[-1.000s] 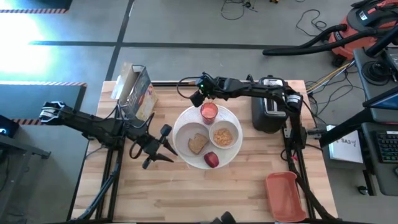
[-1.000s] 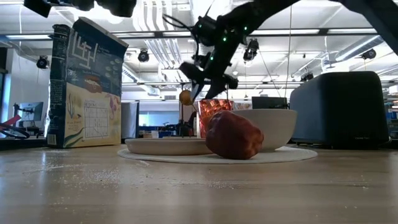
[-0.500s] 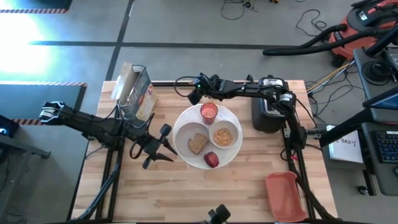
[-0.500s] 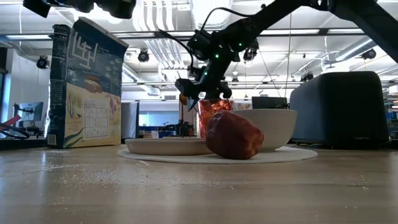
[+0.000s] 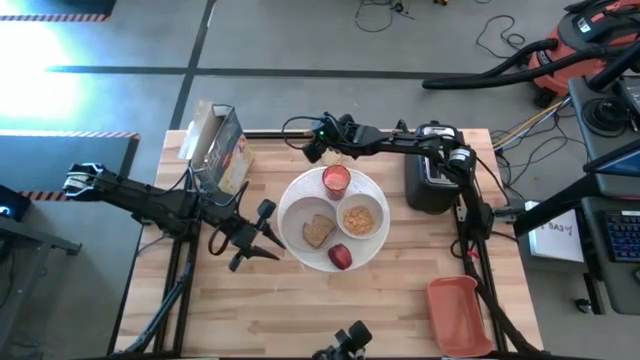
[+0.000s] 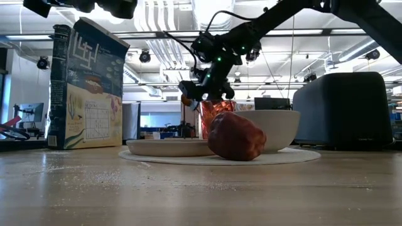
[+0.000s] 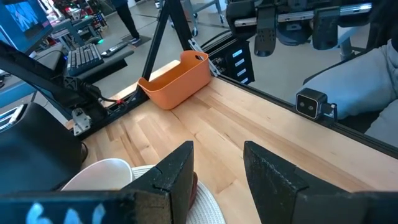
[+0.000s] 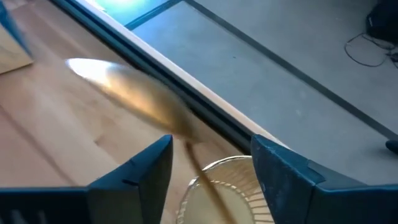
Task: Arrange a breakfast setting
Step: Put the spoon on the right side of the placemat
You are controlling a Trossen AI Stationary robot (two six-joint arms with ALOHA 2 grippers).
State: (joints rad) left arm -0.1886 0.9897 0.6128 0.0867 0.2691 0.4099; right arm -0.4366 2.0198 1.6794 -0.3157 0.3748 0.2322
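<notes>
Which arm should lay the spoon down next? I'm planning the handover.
Right. Its gripper hangs beyond the plate with the spoon at its fingers; the left gripper waits empty beside the plate.

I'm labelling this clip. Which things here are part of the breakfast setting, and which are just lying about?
Breakfast setting: white plate, bowl, toast, red fruit, red cup, gold spoon at the right gripper.

Lying about: cereal box, toaster, orange bin.

Bowl [image 5: 359, 220], toast [image 5: 318, 231] on plate [image 5: 294, 204]
</notes>
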